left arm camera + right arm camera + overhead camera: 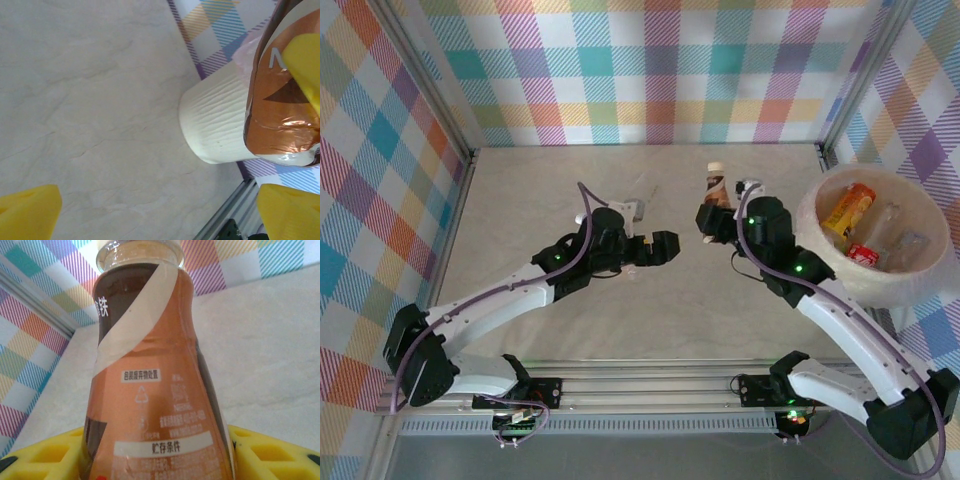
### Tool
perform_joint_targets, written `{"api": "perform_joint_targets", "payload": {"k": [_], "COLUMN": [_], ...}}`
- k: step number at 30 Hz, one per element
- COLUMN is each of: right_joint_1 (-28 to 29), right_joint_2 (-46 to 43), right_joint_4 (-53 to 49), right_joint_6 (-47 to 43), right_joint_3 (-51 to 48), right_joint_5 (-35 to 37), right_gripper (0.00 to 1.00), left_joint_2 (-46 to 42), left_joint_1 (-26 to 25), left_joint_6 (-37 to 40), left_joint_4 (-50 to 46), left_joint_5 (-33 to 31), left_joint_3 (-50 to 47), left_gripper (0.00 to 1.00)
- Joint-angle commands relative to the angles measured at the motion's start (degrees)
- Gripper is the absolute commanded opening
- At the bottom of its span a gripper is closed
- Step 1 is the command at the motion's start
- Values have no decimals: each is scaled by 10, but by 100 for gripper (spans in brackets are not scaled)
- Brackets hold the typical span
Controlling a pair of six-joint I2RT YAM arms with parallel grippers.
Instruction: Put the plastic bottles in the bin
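Pastel plaid walls (650, 70) enclose a pale marbled table (550, 190) edged by aluminium rails (650, 385).

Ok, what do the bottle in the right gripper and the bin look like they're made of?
Bottle: likely clear plastic, judging by the glossy see-through neck, under a shiny orange-brown film label. Bin: probably moulded plastic, off-white, satin, with fine vertical ribs on its wall; it looks faintly translucent from above.
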Motion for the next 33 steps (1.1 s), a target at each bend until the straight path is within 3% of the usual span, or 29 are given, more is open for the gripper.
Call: {"api": "perform_joint_targets", "payload": {"k": [1, 6, 11, 15, 23, 33], "right_joint_1": [-28, -81, -129, -184, -377, -603], "right_joint_2": [-21, -56, -74, -76, -41, -6], "right_joint_4": [-3, -39, -87, -114, -197, -236], "right_joint_6": [-2, -49, -85, -90, -104, -130], "right_joint_3": [33, 73, 114, 138, 208, 204], "right_joint_5": [-32, -42, -5, -17, -115, -189], "right_gripper": [55, 54, 54, 53, 53, 53], "left_joint_2": [23, 49, 44, 27, -6, -18], "left_joint_1": [-8, -11, -13, -13, -13, -13], "left_joint_6": [15, 13, 18, 32, 64, 76], "left_joint_4": [64, 107, 132, 148, 172, 147], "left_joint_5": [48, 87, 80, 72, 59, 29], "left_joint_3": [24, 40, 29, 9, -27, -34], "left_gripper": [100, 100, 100, 100, 100, 100]}}
